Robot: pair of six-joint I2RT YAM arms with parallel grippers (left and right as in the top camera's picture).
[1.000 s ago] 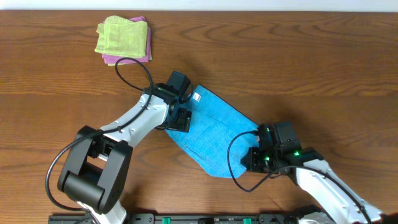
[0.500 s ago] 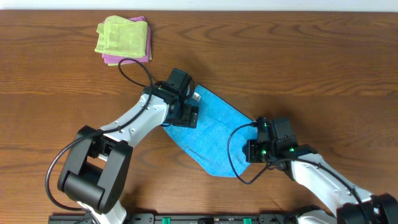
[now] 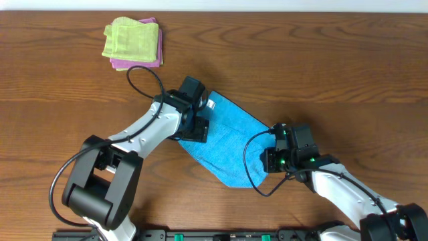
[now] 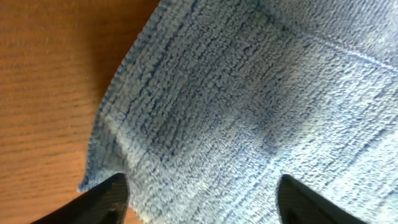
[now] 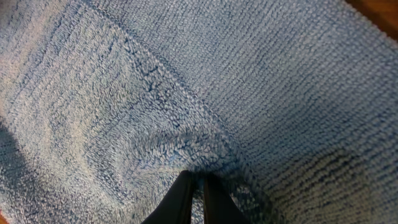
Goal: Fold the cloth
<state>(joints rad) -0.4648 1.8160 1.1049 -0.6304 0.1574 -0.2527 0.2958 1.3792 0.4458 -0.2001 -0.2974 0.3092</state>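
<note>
Seen from overhead, the left end effector (image 3: 196, 127) hides the upper left edge of the blue cloth (image 3: 231, 144). The right end effector (image 3: 273, 161) covers the cloth's right corner. A white tag (image 3: 211, 104) at the cloth's top corner is too small to read. The pink cloth (image 3: 137, 65) lies mostly hidden under the green cloth (image 3: 130, 37). Both arms run off the bottom edge. In each wrist view only the fingertips (image 4: 106, 199) show, cropped by the bottom edge, and the blue cloth runs out of frame.
</note>
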